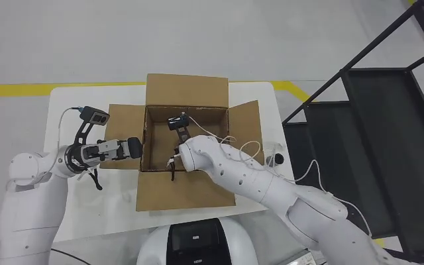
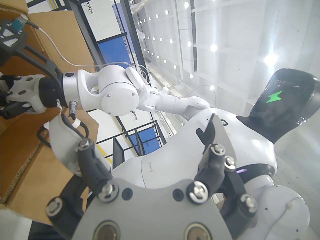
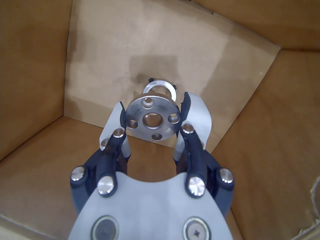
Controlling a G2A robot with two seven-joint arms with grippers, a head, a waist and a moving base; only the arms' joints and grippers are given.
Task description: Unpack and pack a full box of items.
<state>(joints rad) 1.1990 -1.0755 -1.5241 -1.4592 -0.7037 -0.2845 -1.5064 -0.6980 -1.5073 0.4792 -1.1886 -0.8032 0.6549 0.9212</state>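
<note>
The right gripper (image 3: pixel 153 106) clamps a round silver metal flange (image 3: pixel 152 122) (bolt holes showing) inside the open brown cardboard box (image 3: pixel 160 38); the left gripper (image 1: pixel 137 147) gapes.

Box (image 3: pixel 160 38): plain brown cardboard, matt and slightly fibrous. Cut edges show corrugated fluting. One rim corner is frayed.

Metal flange (image 3: pixel 152 119): bare machined steel with a dull satin sheen. Faint turning marks on the face; the bored holes are brighter at the lip.

Right gripper (image 3: pixel 154 101): fingers (image 3: pixel 200 116) are smooth pale-grey plastic, matt. Links are black with a low gloss. Screw heads are polished metal and mirror-bright.

Tabletop (image 1: pixel 86 103): white, smooth and matt.
</note>
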